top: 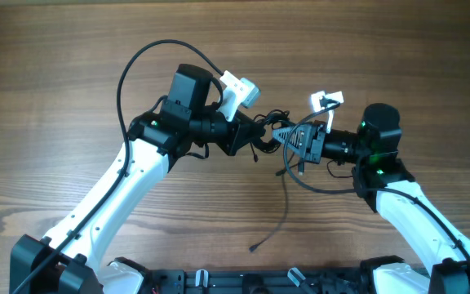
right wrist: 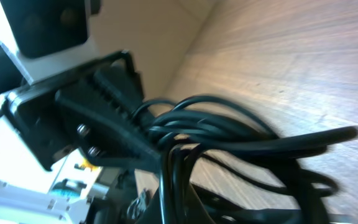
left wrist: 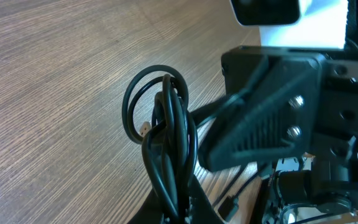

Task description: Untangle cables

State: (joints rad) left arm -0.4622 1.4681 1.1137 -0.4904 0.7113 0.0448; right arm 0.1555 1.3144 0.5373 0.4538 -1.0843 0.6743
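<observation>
Locate cables (top: 266,124) at frame centre, tail trailing toward lower centre. Both left gripper (top: 251,137) and right gripper (top: 284,135) clamped on bundle. Expect light, limp, snag-prone wire; take hold at outer loops, not plugs.

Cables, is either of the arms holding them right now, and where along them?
Both. The left gripper and the right gripper each pinch the cables at the tangled bunch, from opposite sides; one strand trails loose.

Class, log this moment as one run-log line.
left fingers: shut on cables | right fingers: shut on cables | loose strand: trailing on table
</observation>
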